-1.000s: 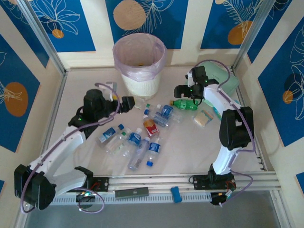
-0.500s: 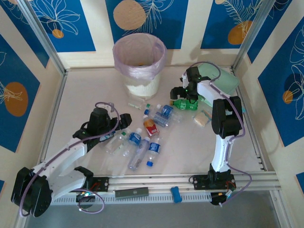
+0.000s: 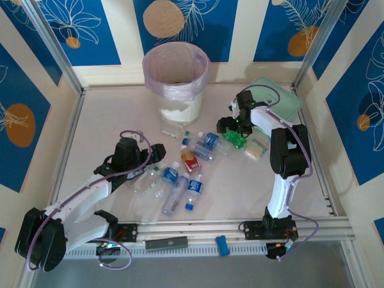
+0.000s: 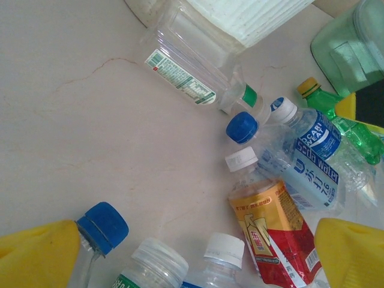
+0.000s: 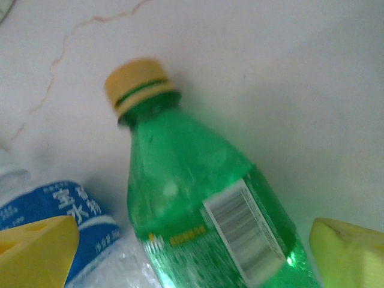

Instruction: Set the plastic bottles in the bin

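Note:
The white bin (image 3: 176, 78) with its pink liner stands at the back of the table. Several plastic bottles (image 3: 180, 180) lie in a loose cluster at mid-table, among them a red-labelled one (image 3: 190, 162) (image 4: 273, 234). My left gripper (image 3: 159, 153) (image 4: 192, 258) is open just left of the cluster, with blue-capped (image 4: 105, 225) and white-capped bottle necks between its yellow fingers (image 4: 36, 255). My right gripper (image 3: 230, 126) (image 5: 192, 252) is open and straddles a green bottle (image 3: 235, 138) (image 5: 204, 204) with a yellow cap (image 5: 138, 84); its fingers (image 5: 351, 252) stand apart from the bottle's sides.
A mint green pouch (image 3: 276, 99) lies at the back right, behind the right arm. A small flat packet (image 3: 257, 150) sits right of the green bottle. A clear bottle (image 4: 198, 78) lies against the bin's base. A blue-labelled bottle (image 5: 66, 204) touches the green one.
My left gripper swung from near the bin toward the bottle cluster, then held. My right gripper came down and nearer over the green bottle, which has turned slightly.

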